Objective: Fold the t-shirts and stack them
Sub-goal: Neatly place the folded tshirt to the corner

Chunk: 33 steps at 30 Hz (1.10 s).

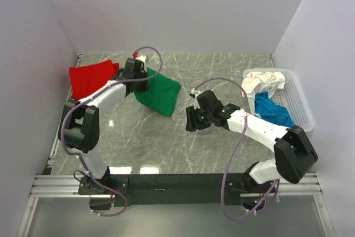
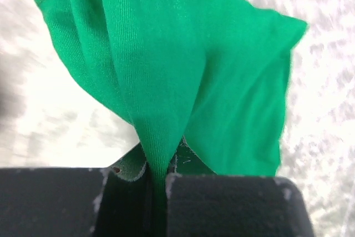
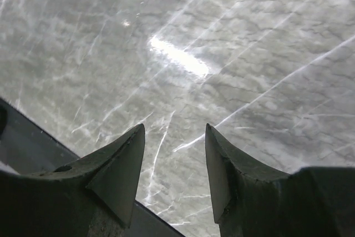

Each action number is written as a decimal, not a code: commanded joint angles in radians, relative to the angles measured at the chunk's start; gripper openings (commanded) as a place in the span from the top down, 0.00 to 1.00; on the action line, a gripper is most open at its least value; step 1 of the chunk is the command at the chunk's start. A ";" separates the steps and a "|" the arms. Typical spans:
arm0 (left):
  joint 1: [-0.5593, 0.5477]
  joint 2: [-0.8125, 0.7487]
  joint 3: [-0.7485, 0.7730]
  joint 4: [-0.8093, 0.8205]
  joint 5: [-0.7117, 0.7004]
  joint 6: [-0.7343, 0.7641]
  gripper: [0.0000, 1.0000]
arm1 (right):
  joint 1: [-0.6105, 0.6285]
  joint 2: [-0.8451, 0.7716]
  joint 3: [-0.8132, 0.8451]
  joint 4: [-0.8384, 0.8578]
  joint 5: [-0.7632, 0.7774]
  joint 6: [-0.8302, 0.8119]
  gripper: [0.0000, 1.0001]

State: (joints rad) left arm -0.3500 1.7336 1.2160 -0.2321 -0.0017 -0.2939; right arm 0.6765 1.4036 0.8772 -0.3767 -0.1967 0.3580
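The green t-shirt (image 1: pixel 161 92) lies bunched at the middle back of the table. My left gripper (image 1: pixel 136 76) is shut on a fold of it at its left edge; in the left wrist view the green cloth (image 2: pixel 183 70) hangs out from between the shut jaws. The red t-shirt (image 1: pixel 89 79) lies folded at the far left, just left of that gripper. My right gripper (image 1: pixel 191 119) is open and empty above bare table, right of the green shirt; the right wrist view shows only marble between its fingertips (image 3: pixel 175 137). A blue t-shirt (image 1: pixel 272 110) and a white one (image 1: pixel 263 81) lie in the basket.
The white lattice basket (image 1: pixel 297 101) stands at the right edge of the table. White walls close in the back and both sides. The table top (image 1: pixel 166 142) is grey marble with bright reflections.
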 commanded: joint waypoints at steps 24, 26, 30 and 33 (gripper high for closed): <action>0.406 -0.022 0.470 -0.259 0.156 0.162 1.00 | 0.009 -0.009 -0.063 0.144 -0.205 -0.070 0.45; 0.436 -0.022 0.494 -0.280 0.172 0.162 1.00 | 0.012 -0.006 -0.063 0.147 -0.210 -0.070 0.45; 0.523 -0.023 0.488 -0.260 0.218 0.164 1.00 | 0.015 -0.008 -0.064 0.147 -0.213 -0.070 0.45; 0.571 0.003 0.491 -0.260 0.246 0.165 1.00 | 0.020 -0.014 -0.063 0.144 -0.213 -0.071 0.45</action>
State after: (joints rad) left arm 0.1844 1.7664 1.6558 -0.5282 0.1833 -0.1349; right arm 0.6842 1.3998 0.8223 -0.2672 -0.3946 0.3038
